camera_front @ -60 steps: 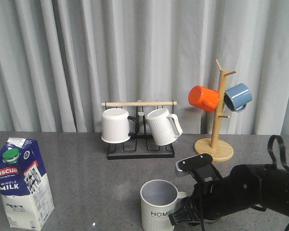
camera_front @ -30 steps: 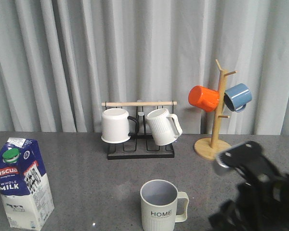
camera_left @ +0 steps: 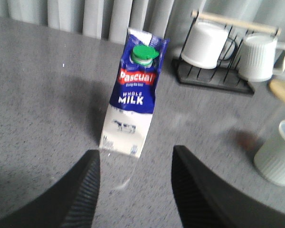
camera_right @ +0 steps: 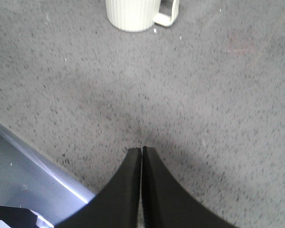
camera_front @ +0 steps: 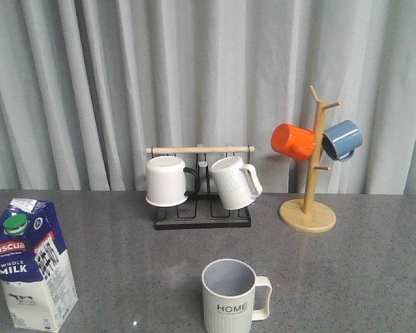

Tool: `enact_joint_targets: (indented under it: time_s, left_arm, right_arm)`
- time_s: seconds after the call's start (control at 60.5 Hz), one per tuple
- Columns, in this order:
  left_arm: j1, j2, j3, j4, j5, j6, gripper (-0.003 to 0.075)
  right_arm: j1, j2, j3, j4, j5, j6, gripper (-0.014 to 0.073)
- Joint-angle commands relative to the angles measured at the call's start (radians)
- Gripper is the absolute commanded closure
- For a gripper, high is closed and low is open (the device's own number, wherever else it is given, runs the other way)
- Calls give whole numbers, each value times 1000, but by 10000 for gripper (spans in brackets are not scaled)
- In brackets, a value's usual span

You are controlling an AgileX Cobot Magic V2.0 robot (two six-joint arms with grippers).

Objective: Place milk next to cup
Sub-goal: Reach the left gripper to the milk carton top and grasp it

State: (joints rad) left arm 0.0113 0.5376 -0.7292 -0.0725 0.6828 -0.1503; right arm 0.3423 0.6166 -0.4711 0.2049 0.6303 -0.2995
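Observation:
The blue and white milk carton (camera_front: 32,263) with green cap stands upright at the table's front left. The cream ribbed HOME cup (camera_front: 230,296) stands at the front middle, handle to the right, well apart from the milk. Neither arm shows in the front view. In the left wrist view my left gripper (camera_left: 135,156) is open and empty, still well short of the milk (camera_left: 131,99), with the cup (camera_left: 278,152) off to one side. In the right wrist view my right gripper (camera_right: 141,150) is shut and empty over bare table, the cup (camera_right: 135,13) far ahead of it.
A black rack (camera_front: 202,216) with a wooden bar holds a plain white mug (camera_front: 166,181) and a white ribbed mug (camera_front: 234,182) at the back middle. A wooden mug tree (camera_front: 309,208) with an orange mug (camera_front: 293,141) and a blue mug (camera_front: 342,139) stands back right. The table's edge (camera_right: 42,171) lies near my right gripper.
My right arm has drawn back from beside the cup to the right and out of the front view. The cup and the milk have not moved.

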Motion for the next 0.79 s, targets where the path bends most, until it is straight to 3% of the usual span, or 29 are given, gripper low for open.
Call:
enact_joint_targets:
  time_s: [0.0,0.413,0.612,0.777]
  left_arm:
    - [-3,89,-121,-6,16,57,337]
    - [-3,546,-706,4,474,161,136]
    - [-3,717,-942,-5,566,161,126]
    - [-3,811,-1066,-69,566,158,126]
  right_arm:
    - [-1,-23,20,0,-97,3,603]
    - [-1,-22,42,32,-118,6,600]
    - [-1,-22,42,38,-118,6,600]
    - [-1,-22,42,38,-118,6,600]
